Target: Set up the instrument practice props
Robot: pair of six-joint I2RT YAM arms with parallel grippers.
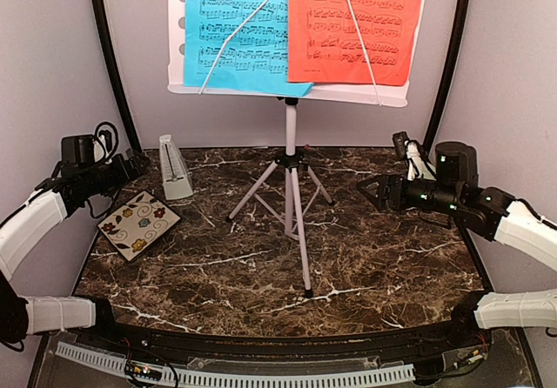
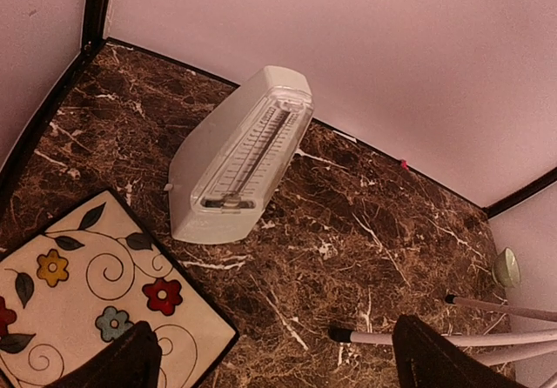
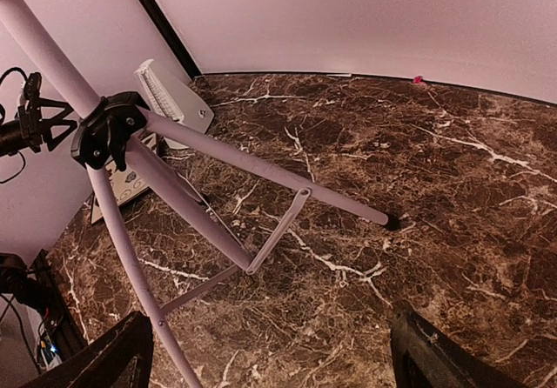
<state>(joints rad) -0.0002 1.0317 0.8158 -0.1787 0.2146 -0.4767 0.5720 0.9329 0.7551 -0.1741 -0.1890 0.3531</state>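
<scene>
Top, left wrist and right wrist views of the bench [image 1: 392, 266]. The music stand [image 1: 291, 157] is upright at mid-bench on its tripod legs. The blue sheet [image 1: 231, 31] and the red-orange sheet [image 1: 357, 23] lie side by side on its desk, each under a wire retainer. The metronome [image 1: 175, 169] stands at the left rear, just behind the floral coaster [image 1: 137, 224] and apart from it.

My left hand [image 1: 137, 162] hovers above the bench, open, with nothing between its fingers. The metronome is near it, on the side towards the bench centre and a little lower. The metronome's long axis is vertical, and the scale face is turned towards the left wrist camera.

My right hand [image 1: 364, 188] is also open and empty. It is on the far side of the stand, with the tripod legs between it and the metronome. I judge that any remaining move on the metronome belongs to the left arm, coming in from the side across the narrow upper body.

Limits of view:
- The tops of both sheets and of the stand's desk are cut off by the frame.
- Each wrist view shows only dark fingertip stubs at its lower edge.
- In the right wrist view the leg hub partly hides the metronome.
- I cannot tell whether the pendulum is latched.
- I cannot identify a small pale round object [image 2: 506, 267] near the leg tips.
</scene>
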